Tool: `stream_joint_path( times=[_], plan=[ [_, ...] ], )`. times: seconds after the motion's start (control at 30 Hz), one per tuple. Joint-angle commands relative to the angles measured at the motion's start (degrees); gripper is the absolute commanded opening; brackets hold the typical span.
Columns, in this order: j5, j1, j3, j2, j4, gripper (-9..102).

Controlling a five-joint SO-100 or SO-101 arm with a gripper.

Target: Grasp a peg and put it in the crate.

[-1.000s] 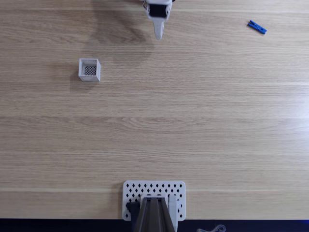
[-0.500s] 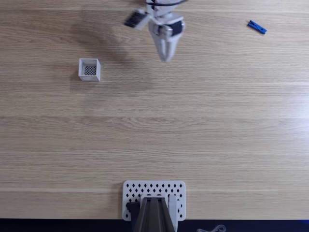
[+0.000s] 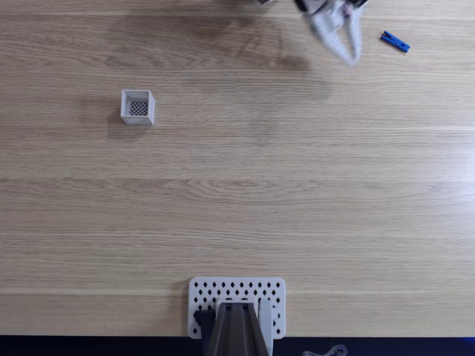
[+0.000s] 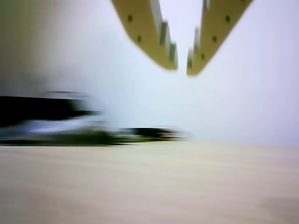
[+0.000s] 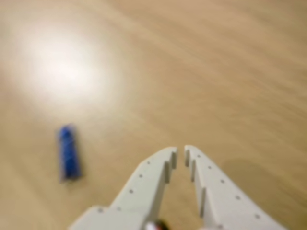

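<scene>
Swinging across the top of the fixed view, the white two-finger gripper (image 3: 350,56) now sits well to the right of where it hung half a second ago, close to the small bright blue plastic clothes-peg (image 3: 395,41) but not touching it. Its image there is smeared by motion. The peg lies flat on the pale wood-grain table (image 3: 237,193) near the upper right corner, tilted slightly, in the same spot as before.

From the wrist view, the gripper (image 5: 180,152) has its fingertips nearly together, with only a narrow slit between them, and nothing is held. The peg (image 5: 68,152) lies on the bare wood to the left of the fingers, apart from them.

The other view shows the same two fingers (image 4: 182,59) coming down from the top edge, tips almost meeting, above the blurred tabletop.

Far to the left in the fixed view, the tiny white square open-top plastic crate (image 3: 137,107) with its dark mesh bottom stands unmoved. A flat white perforated plate (image 3: 237,288) sits at the bottom edge.
</scene>
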Motion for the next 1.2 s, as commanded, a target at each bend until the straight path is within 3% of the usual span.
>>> stream_joint_path(
  times=[0.0,0.17,0.37,0.73,1.0,1.17],
  plan=[
    [-0.4,-12.0,2.1,6.8,-1.6,-1],
    [3.2,-21.7,9.6,11.2,-1.6,-1],
    [4.7,-25.4,10.4,12.0,-1.7,-1],
    [4.0,-23.5,0.6,3.0,-2.5,1],
    [3.2,-17.8,-3.3,-0.7,-2.5,16],
    [3.2,-14.5,-6.1,-6.2,-4.0,19]
  ],
)
